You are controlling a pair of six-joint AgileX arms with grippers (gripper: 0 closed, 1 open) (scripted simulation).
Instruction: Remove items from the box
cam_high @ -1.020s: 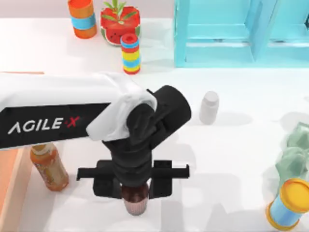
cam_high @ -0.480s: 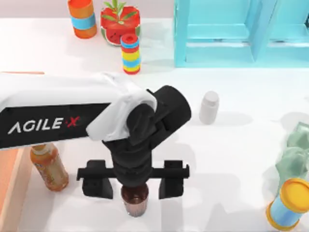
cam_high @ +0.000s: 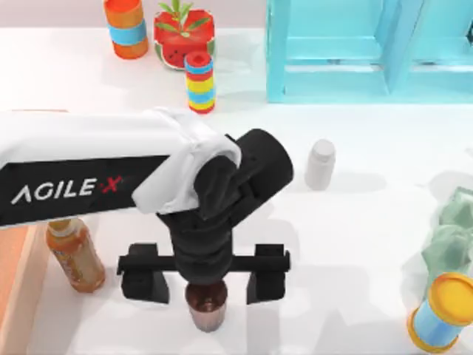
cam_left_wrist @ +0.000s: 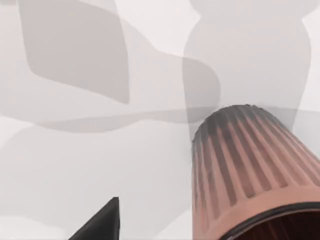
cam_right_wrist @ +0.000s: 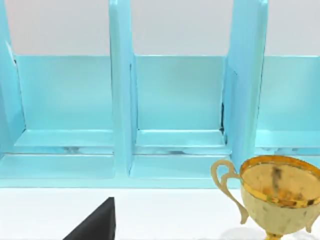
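A: Left gripper point(cam_high: 205, 274) first. How wide?

B: Wide apart. The two black fingers point(cam_high: 145, 272) stand out to either side, and the cup point(cam_high: 206, 305) sits upright on the white table point(cam_high: 347, 244) between them, touched by neither.

A: So nothing held.

B: Nothing. In the left wrist view the cup point(cam_left_wrist: 255, 170) shows ribbed, reddish-brown, with bare table around it.

A: And the arm's pose?

B: It reaches in from the table's left side, white sleeve then black wrist, and points straight down over the cup near the front edge.

A: Left of it?

B: The box point(cam_high: 16, 281) at the far left edge, just its orange-brown wall. Beside that wall, out on the table, stands the tall bottle point(cam_high: 74, 255) with the tan cap.

A: Room to move?

B: Open table to the right of the gripper. A grey bottle point(cam_high: 320, 164) stands well apart, farther back, and the turquoise shelf point(cam_high: 332, 52) runs along the back.

A: The right arm?

B: Its wrist view faces the shelf point(cam_right_wrist: 120, 100), with a gold trophy point(cam_right_wrist: 272, 195) close by. One dark fingertip point(cam_right_wrist: 97, 222); I cannot tell the gap.
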